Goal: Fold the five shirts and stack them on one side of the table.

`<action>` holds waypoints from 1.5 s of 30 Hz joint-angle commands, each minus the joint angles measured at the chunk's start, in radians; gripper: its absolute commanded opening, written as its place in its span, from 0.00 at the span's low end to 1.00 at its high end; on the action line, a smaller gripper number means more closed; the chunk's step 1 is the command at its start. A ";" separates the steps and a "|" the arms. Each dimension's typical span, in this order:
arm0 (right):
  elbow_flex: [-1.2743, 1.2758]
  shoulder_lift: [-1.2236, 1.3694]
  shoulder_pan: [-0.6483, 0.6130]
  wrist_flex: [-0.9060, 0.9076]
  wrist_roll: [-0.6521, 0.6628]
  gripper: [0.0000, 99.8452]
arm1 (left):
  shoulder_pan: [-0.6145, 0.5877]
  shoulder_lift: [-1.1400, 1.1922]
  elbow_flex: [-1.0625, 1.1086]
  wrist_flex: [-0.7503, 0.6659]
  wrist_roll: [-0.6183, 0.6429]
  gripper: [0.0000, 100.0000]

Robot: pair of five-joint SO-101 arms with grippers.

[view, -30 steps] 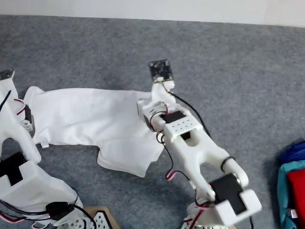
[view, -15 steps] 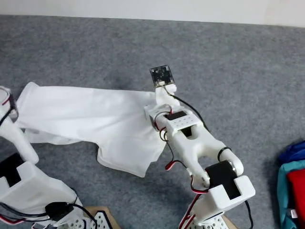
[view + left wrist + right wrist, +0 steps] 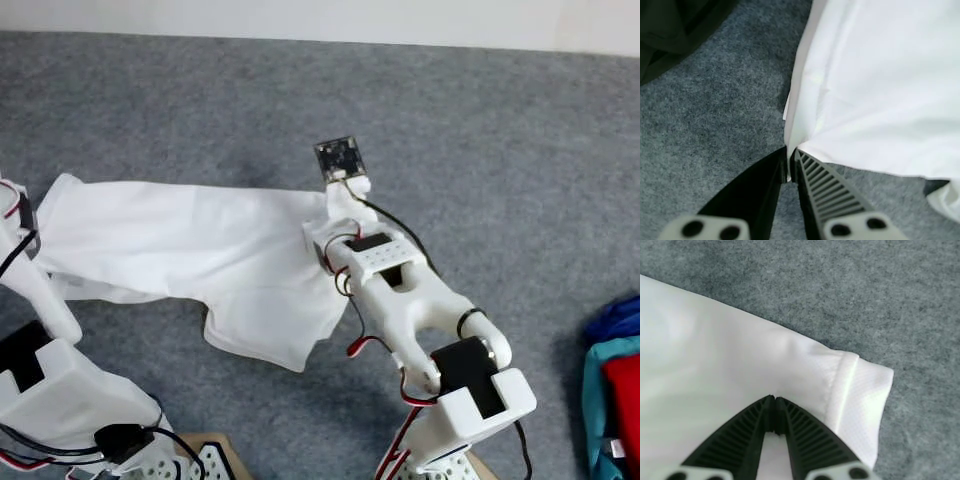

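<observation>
A white shirt (image 3: 190, 250) lies stretched out across the grey surface (image 3: 500, 130), pinned at each end. The left arm (image 3: 35, 290) has its jaws clamped on the shirt's edge at the surface's left side, the cloth (image 3: 880, 75) pinched right between the tips. The right arm (image 3: 400, 290) has its jaws shut on the cloth (image 3: 715, 355) just beside the collar, near the middle of the surface. The shirt looks folded in half lengthwise, with one loose flap hanging toward the arms' bases. At the far right edge sits a pile (image 3: 615, 390) of blue, teal and red cloth, well apart from the white shirt. Whether those are folded cannot be told. As I judge it, this shirt's first fold is made, and the stacking remains.
</observation>
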 commanded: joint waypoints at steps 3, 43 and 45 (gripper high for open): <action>-0.022 -0.004 0.015 -0.013 0.012 0.01 | -0.008 -0.050 -0.047 0.006 -0.028 0.02; -0.022 -0.005 0.016 -0.013 0.011 0.01 | 0.266 0.446 -0.012 -0.753 0.199 0.01; -0.022 -0.005 0.018 -0.013 0.011 0.01 | 0.243 0.452 -0.012 -0.792 0.198 0.01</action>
